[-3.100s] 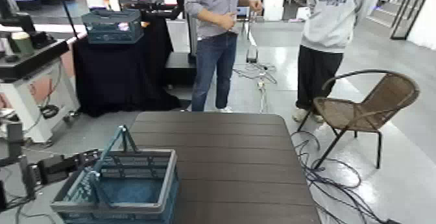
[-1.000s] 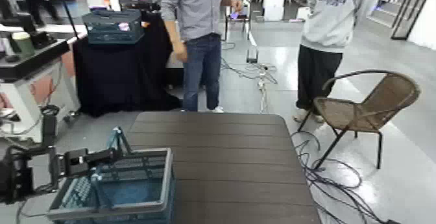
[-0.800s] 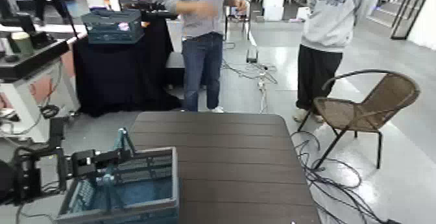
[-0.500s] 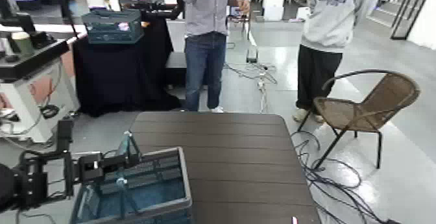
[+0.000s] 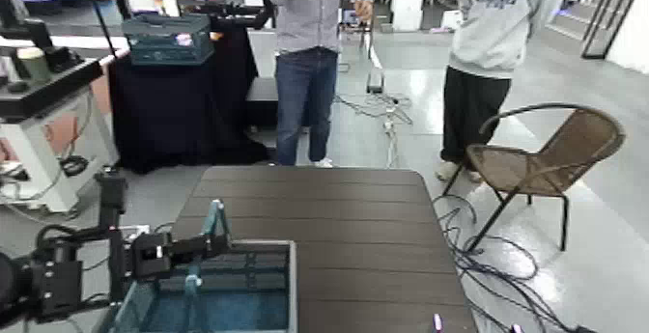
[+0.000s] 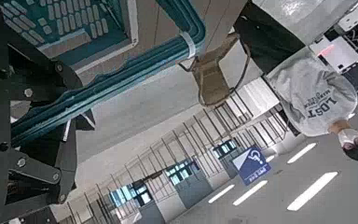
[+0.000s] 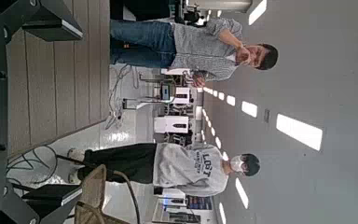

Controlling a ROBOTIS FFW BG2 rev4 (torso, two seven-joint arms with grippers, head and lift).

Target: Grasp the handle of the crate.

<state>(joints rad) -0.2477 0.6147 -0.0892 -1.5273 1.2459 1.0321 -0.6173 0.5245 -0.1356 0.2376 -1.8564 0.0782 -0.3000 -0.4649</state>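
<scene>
While the left gripper (image 5: 205, 244) is clamped around the handle (image 5: 214, 223), that handle is seen raised upright above the crate (image 5: 286, 289), which sits at the near left corner of the table (image 5: 367, 231). The grasp is judged done, with the crate now being moved by the handle. The right gripper is open and empty.
</scene>
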